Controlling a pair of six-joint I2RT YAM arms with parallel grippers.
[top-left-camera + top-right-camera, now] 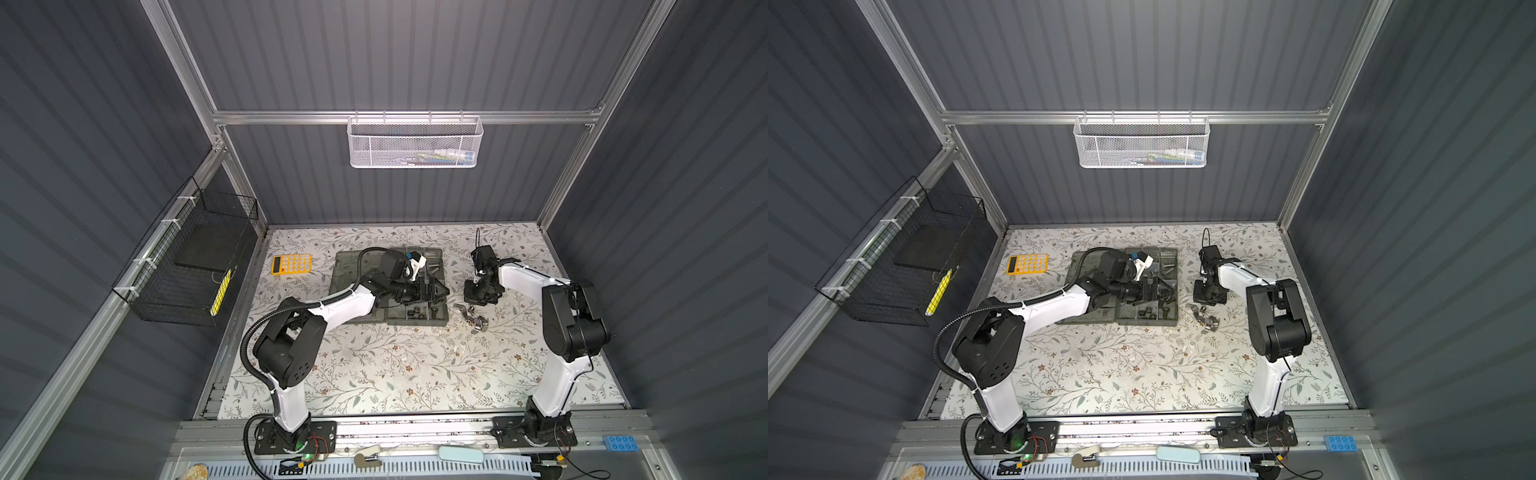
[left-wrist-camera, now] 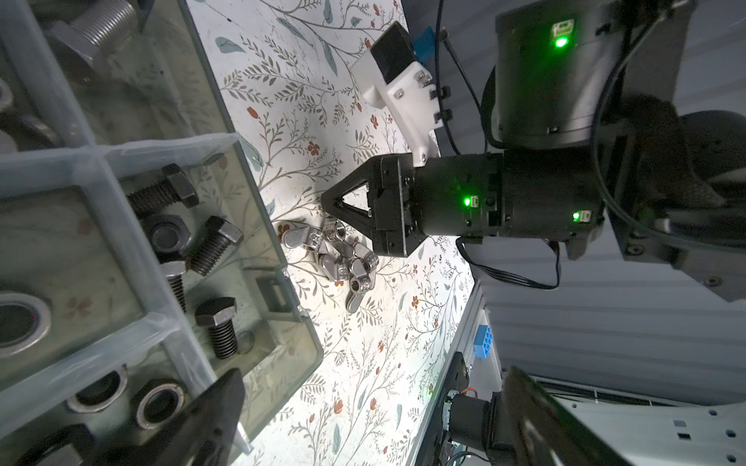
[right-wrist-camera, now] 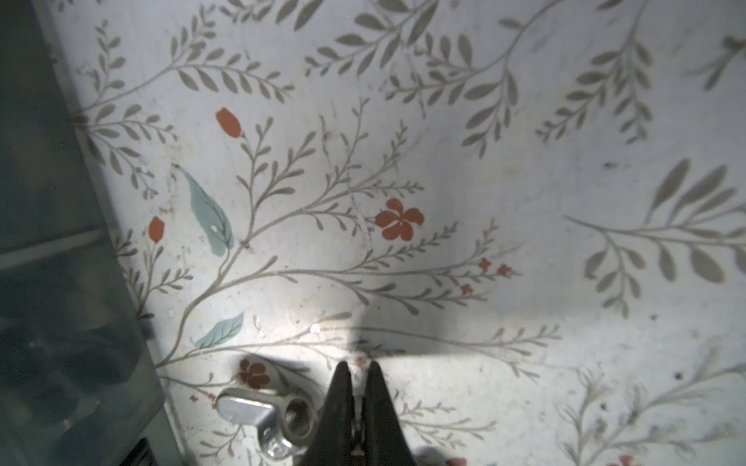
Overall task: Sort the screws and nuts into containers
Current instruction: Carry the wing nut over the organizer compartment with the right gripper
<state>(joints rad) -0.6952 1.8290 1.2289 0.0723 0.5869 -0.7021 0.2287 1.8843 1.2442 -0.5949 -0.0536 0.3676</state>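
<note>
Orange calculator [image 1: 291, 264] at far left on the flowered desk [image 1: 374, 374], well apart from the sorting. Next along, a translucent grey-green organizer case [image 1: 432, 321], lid [image 1: 345, 278] lying flat beside it, with the left end effector [image 1: 438, 289] hovering above the cells [image 2: 60, 167], fingers spread wide and empty. Visible through the left wrist camera inside one cell: black screws [image 2: 214, 246]; in a neighbouring cell, dark ring-shaped nuts [image 2: 155, 403]. Just off the case's right edge, loose on the desk, a small heap of silver wing nuts [image 2: 343, 258]. Low at the heap's far side, the right end effector [image 3: 358, 369], pinched nearly together; no sign in either wrist view of anything caught between the tips, though hard to rule out, and one wing nut [image 3: 266, 419] lying just beside a finger, outside the pinch. Judged a pick from the heap, quite possibly closed on nothing. For a clean grab: open again, centre over a single piece at the heap's edge, straddle the threaded barrel rather than a wing, close gently, lift straight up, then carry leftward over the case wall into a nut cell, keeping clear of the other arm.
</note>
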